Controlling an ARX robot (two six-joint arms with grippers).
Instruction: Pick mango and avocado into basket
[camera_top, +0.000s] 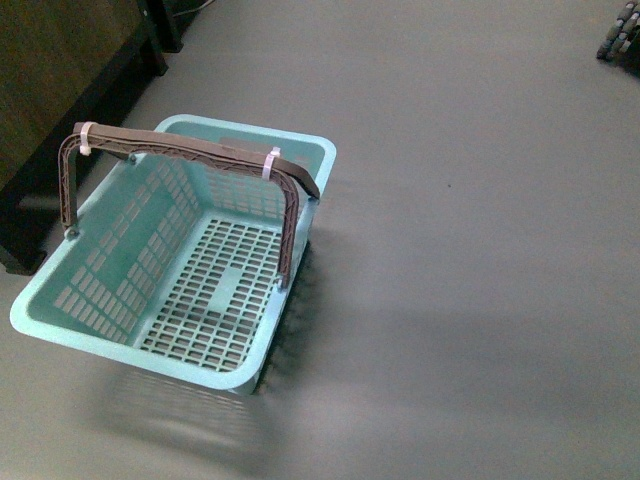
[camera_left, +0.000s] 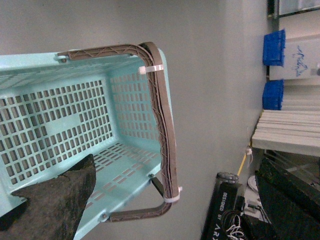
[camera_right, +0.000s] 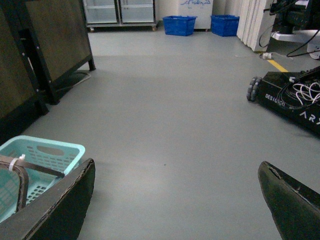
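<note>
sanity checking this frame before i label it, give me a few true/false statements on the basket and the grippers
1. The basket is empty. True.
2. Its handles lie folded down on the rim. False: they stand up, bound together with white zip ties.
3. A mango lies beside the basket. False: no fruit shows in any view.
4. The right gripper has its fingers wide apart. True.
5. Blue crates stand in the background of the right wrist view. True.

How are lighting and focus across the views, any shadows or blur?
Front view: dim, even light; the light teal slotted plastic basket casts a soft shadow on the grey floor. Left wrist view: left claw finger dark, blurred. Right wrist view: brighter background.
</note>
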